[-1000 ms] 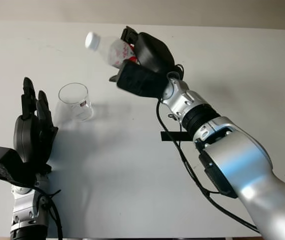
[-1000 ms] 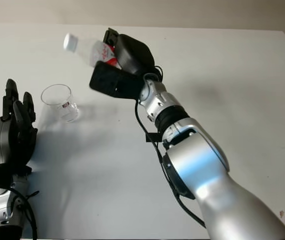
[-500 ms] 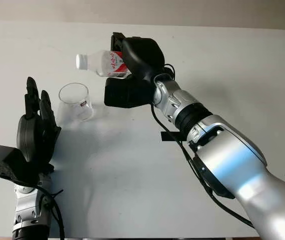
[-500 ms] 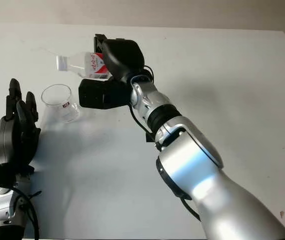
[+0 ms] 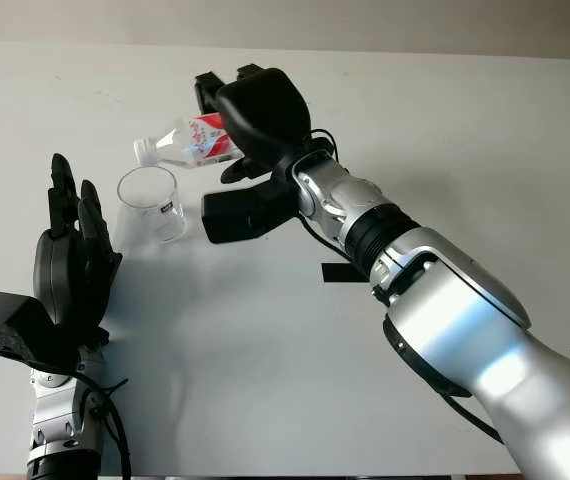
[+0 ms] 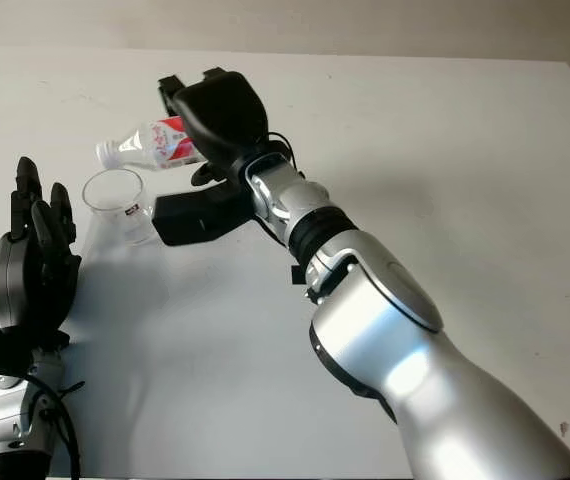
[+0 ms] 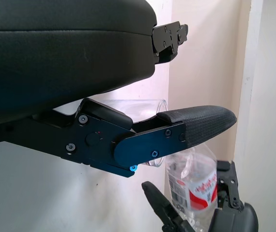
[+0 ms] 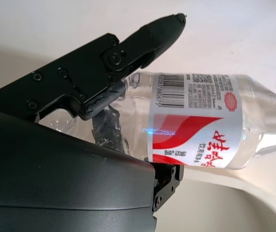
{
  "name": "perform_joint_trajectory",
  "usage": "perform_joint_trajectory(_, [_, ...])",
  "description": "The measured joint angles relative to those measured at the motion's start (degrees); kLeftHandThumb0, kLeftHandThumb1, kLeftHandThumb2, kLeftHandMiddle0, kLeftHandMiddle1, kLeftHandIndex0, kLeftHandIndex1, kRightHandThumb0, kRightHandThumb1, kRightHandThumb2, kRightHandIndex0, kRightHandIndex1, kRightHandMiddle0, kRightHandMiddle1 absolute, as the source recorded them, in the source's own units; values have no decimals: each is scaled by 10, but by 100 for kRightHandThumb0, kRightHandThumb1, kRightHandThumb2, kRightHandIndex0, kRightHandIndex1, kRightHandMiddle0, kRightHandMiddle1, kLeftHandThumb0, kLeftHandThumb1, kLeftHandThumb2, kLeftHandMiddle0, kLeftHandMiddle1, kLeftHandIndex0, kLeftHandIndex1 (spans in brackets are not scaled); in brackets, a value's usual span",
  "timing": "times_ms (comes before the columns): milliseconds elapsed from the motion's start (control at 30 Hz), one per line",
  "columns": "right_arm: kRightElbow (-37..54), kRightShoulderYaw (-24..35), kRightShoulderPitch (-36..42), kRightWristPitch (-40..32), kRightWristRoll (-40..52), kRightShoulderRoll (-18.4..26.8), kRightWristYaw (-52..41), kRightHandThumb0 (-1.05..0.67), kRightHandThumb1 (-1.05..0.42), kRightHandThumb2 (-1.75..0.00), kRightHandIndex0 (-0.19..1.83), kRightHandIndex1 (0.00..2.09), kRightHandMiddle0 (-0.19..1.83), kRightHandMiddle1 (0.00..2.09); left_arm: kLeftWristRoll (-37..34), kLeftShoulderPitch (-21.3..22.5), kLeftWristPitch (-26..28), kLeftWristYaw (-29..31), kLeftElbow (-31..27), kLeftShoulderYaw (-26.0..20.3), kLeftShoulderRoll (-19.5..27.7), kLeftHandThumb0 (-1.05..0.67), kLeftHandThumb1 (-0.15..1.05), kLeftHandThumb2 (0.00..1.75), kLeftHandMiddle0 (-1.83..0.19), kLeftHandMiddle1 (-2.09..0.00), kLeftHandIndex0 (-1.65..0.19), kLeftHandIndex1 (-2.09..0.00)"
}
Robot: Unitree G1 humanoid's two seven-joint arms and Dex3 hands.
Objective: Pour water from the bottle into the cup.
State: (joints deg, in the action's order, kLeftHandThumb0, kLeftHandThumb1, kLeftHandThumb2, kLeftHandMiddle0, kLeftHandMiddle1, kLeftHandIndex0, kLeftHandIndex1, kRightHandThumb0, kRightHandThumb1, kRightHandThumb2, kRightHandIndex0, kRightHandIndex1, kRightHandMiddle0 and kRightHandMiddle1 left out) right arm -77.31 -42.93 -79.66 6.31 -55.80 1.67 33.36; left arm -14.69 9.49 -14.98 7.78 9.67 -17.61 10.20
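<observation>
**Bottle tipped over the cup**

While the bottle (image 5: 193, 142) hangs tilted, neck just above the cup (image 5: 152, 203) rim at its one o'clock, my right hand (image 5: 255, 120) grasps it. Next: tilt further. My left hand (image 5: 65, 270), open, waits at seven o'clock.

Changes vs. 1.0 s ago: right hand (image 5: 240, 125) has moved toward the cup (image 5: 152, 203) and rolled over. Bottle (image 5: 187, 143), earlier neck-up, then approx. level at 0.5 s ago, now tilts neck-down. Capped mouth has dropped to just above the cup rim, far side.
</observation>
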Motion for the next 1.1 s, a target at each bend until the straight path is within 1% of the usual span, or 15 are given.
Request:
perform_joint_trajectory(133, [-2, -43, -18, -17, -43, 1, 12, -40, -93, -5, 83, 209, 39, 154, 0, 0, 0, -3, -1, 0, -2, -80, 105, 67, 15, -6, 18, -5])
perform_joint_trajectory(233, [-2, -59, -23, -18, -54, 3, 19, -42, -95, -6, 83, 209, 40, 171, 0, -1, 0, -5, -2, 1, -4, -80, 105, 67, 15, -6, 18, -5])
perform_joint_trajectory(300, [-2, -67, -24, -20, -63, 5, 25, -42, -97, -6, 85, 209, 39, 176, 1, -1, 0, -6, -2, 1, -5, -80, 105, 67, 15, -6, 18, -5])
perform_joint_trajectory(433, [-3, -78, -25, -23, -70, 7, 33, -43, -97, -5, 86, 209, 36, 177, 0, -3, 0, -4, -2, 1, -5, -80, 105, 67, 15, -5, 19, -5])
perform_joint_trajectory(567, [-3, -84, -27, -26, -72, 7, 28, -41, -96, -5, 88, 209, 31, 172, -2, -2, 0, -1, -2, 1, -6, -81, 105, 65, 16, -5, 19, -4])
perform_joint_trajectory(700, [-3, -84, -29, -27, -71, 8, 26, -42, -95, -5, 88, 209, 32, 156, -3, -2, 0, 1, -1, 1, -6, -81, 105, 65, 16, -5, 19, -4])
perform_joint_trajectory(767, [-3, -84, -29, -26, -71, 10, 28, -41, -94, -5, 87, 209, 35, 152, -3, -2, 0, 1, -1, 1, -5, -81, 105, 66, 16, -5, 19, -5])
perform_joint_trajectory(933, [-4, -86, -29, -24, -70, 13, 36, -41, -95, -5, 90, 209, 33, 172, -3, -1, 0, 1, 0, 1, -5, -81, 105, 66, 15, -5, 19, -5])
perform_joint_trajectory(1100, [-5, -85, -29, -18, -68, 18, 53, -42, -94, -5, 94, 209, 33, 176, -3, -1, 0, 1, 0, 1, -5, -80, 105, 67, 16, -5, 19, -5])
